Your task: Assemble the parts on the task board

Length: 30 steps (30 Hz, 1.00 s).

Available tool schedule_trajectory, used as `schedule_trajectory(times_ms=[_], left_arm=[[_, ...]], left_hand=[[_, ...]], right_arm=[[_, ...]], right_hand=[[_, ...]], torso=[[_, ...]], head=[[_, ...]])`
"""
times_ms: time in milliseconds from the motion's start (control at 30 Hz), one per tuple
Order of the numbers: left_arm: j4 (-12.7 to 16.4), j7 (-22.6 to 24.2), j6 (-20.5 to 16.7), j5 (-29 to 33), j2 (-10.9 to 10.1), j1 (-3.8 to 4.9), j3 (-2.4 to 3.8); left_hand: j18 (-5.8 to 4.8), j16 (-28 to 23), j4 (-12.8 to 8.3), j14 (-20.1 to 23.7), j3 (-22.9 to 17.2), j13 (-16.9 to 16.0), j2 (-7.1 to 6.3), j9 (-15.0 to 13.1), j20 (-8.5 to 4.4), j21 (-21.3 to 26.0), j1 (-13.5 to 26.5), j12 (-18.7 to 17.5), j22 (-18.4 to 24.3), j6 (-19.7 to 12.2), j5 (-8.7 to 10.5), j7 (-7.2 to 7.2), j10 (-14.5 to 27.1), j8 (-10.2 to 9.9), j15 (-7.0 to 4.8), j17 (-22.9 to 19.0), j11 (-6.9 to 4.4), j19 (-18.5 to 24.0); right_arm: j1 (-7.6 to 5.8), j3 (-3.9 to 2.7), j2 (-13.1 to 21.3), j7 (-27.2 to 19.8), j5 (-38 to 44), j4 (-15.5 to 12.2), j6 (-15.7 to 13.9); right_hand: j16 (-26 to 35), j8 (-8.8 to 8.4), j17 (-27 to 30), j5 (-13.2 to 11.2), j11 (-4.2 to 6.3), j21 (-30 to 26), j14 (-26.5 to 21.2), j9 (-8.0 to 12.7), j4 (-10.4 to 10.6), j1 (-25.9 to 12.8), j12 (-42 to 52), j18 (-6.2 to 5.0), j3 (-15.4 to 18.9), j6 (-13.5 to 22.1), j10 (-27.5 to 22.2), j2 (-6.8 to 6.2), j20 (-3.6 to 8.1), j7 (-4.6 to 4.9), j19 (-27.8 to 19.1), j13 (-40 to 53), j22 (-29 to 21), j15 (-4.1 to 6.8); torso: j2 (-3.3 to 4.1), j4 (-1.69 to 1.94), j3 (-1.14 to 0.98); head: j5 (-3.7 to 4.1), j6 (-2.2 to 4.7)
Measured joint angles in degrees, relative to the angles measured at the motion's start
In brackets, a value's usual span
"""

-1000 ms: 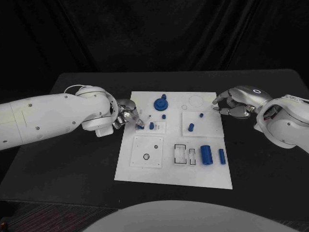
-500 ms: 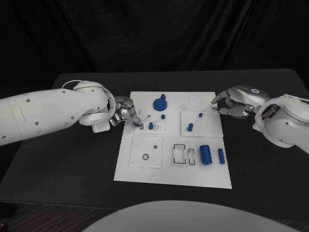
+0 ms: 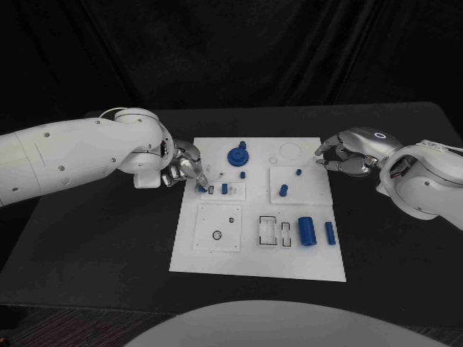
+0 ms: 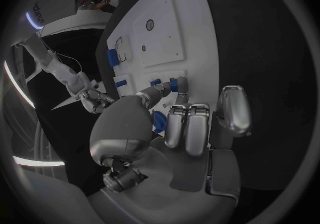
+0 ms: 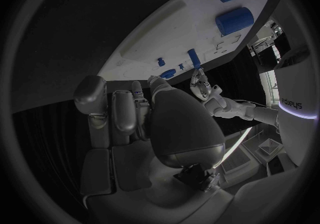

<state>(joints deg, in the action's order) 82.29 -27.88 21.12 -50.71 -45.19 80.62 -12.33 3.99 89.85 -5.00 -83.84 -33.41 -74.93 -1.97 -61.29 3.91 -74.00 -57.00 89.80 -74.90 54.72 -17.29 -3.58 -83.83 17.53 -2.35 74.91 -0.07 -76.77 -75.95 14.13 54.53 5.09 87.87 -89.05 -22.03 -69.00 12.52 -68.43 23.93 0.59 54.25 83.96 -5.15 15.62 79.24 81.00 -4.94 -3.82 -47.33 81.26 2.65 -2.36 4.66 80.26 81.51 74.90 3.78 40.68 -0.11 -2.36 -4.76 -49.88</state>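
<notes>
One white task board sits centre frame on the black table in the head view. Blue parts on it, eight counted:
- one gear-like disc with a knob, upper middle of the board
- one tiny peg just below the disc
- one short peg in the small square plate at the board's left side
- one small piece at the left hand's fingertips, just left of that peg
- one slanted peg and one short peg on the right-hand square plate
- one thick cylinder, lower right
- one thin cylinder just right of the thick one, the two apart

Also one larger square plate with a dark hole at lower left of the board, two narrow rectangular slots at lower middle, and one faint ring outline at the upper right.

Left hand: at the board's left edge, left of centre frame. In the left wrist view its thumb and one finger close on the small blue piece, over the board; the other fingers are curled in and hold nothing.

Right hand: right of centre frame, at the board's upper right corner, fingers curled in. The right wrist view shows fingers folded beside the palm with nothing seen in them, so it looks closed on nothing.
</notes>
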Motion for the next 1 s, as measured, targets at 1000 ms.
schedule_trajectory(times_ms=[1000], left_arm=[[-7.15, -1.55, 7.89, 5.22, 5.14, 1.18, 0.01]], left_hand=[[-0.02, 0.00, -0.24, 0.00, -0.23, 0.00, -0.36, 0.26, 0.27, 0.66, -0.05, 0.00, 0.00, -0.18, 0.16, -0.23, 0.00, -0.23, 0.00, 0.00, 0.00, 0.68]], right_arm=[[0.13, 0.00, -0.49, 0.26, -0.01, 0.45, 0.00]], right_hand=[[0.00, -0.21, 0.12, 0.00, -0.10, 0.00, -0.02, 0.06, -0.14, 0.54, -0.05, 0.00, -0.14, -0.19, -0.10, 0.06, 0.00, 0.20, 0.00, -0.02, 0.03, -0.02]], torso=[[0.12, 0.00, 0.03]], head=[[0.20, 0.33]])
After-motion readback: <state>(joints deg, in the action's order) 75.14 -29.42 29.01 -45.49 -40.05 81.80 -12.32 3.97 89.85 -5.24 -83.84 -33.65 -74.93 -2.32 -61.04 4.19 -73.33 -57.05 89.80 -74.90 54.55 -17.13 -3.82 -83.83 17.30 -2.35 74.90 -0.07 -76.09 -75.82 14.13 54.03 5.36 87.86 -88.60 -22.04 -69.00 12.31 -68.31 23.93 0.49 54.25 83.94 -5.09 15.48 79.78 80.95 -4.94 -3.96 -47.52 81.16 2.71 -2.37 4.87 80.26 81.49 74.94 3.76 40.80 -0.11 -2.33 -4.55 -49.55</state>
